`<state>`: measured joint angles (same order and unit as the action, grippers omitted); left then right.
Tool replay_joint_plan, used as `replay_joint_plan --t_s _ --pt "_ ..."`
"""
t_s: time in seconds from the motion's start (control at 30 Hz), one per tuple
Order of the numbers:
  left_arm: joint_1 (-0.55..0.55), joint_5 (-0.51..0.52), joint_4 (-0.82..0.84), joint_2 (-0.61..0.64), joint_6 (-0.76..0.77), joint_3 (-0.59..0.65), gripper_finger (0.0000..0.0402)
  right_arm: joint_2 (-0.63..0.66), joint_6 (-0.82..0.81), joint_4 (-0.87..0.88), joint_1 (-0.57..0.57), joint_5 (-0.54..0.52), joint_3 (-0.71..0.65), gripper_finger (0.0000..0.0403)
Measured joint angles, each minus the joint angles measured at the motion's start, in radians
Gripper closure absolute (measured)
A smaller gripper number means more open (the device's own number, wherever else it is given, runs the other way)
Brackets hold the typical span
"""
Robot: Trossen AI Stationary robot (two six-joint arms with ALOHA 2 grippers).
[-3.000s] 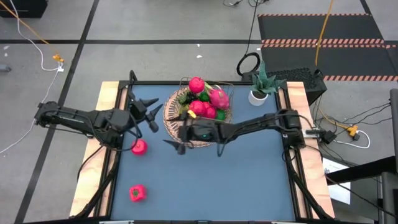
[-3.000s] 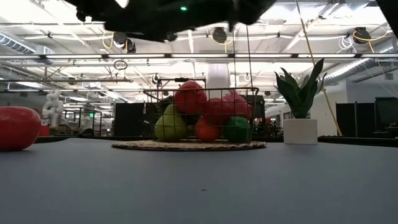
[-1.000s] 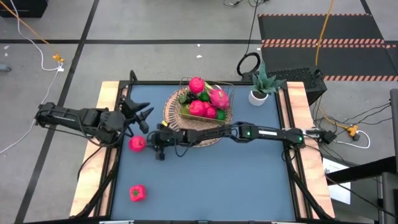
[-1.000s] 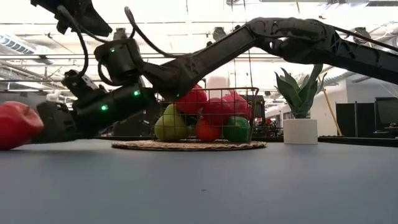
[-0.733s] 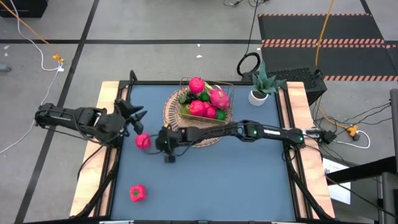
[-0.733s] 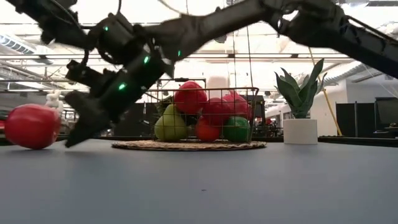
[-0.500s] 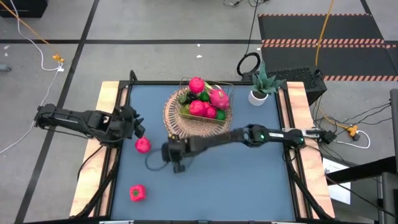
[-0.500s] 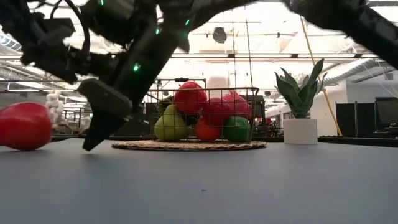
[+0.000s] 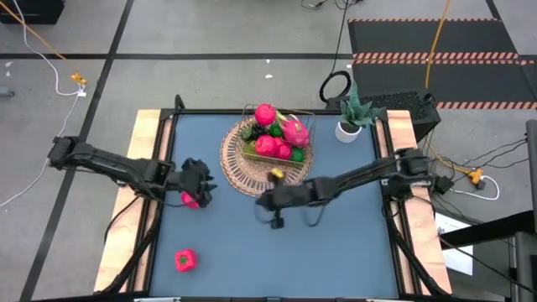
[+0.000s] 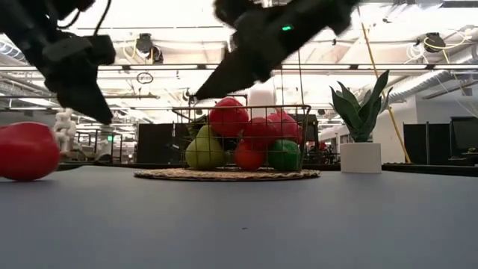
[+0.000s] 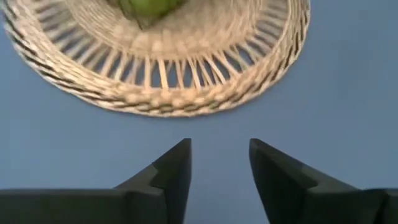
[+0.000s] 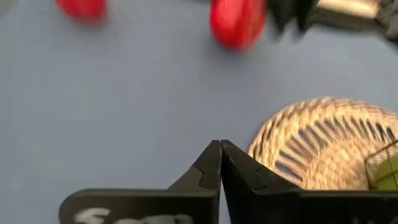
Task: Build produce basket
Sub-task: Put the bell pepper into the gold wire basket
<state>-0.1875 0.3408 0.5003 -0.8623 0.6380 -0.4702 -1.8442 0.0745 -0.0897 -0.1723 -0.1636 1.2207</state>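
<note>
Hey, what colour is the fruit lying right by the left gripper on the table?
Pinkish red. The round fruit beside the left gripper shows best in the low view, at the picture's left edge.

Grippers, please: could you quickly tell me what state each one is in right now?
Left gripper: open, empty, over the table beside the basket.
Right gripper: closed, holding nothing, above bare table.

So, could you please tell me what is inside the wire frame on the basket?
The wire frame holds piled produce: a red fruit on top, a green pear, a green ball and more red pieces. Anything behind or beneath these is covered.
</note>
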Motion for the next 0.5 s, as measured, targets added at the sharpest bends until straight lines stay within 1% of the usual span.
replay_joint_plan --t_s 0.07,0.13,0.23,0.3,0.37,0.5 --pt "0.0 -0.014 0.007 -0.061 0.019 -0.016 0.0217 0.072 -0.059 -0.197 0.014 0.044 -0.143 0.04" --pt "0.003 -0.028 0.05 -0.106 0.051 -0.029 0.0197 0.12 -0.111 -0.354 0.021 0.083 -0.265 0.0399" --pt "0.014 -0.089 0.09 -0.163 0.101 -0.035 0.0178 0.172 -0.123 -0.511 0.023 0.091 -0.399 0.0399" --pt "0.024 -0.162 0.119 -0.203 0.136 -0.035 0.0176 0.201 -0.123 -0.562 0.023 0.088 -0.446 0.0399" --pt "0.032 -0.22 0.153 -0.247 0.173 -0.035 0.018 0.219 -0.125 -0.565 0.022 0.089 -0.464 0.0399" --pt "0.036 -0.244 0.183 -0.317 0.211 -0.035 0.0198 0.221 -0.141 -0.575 0.023 0.088 -0.466 0.0399"
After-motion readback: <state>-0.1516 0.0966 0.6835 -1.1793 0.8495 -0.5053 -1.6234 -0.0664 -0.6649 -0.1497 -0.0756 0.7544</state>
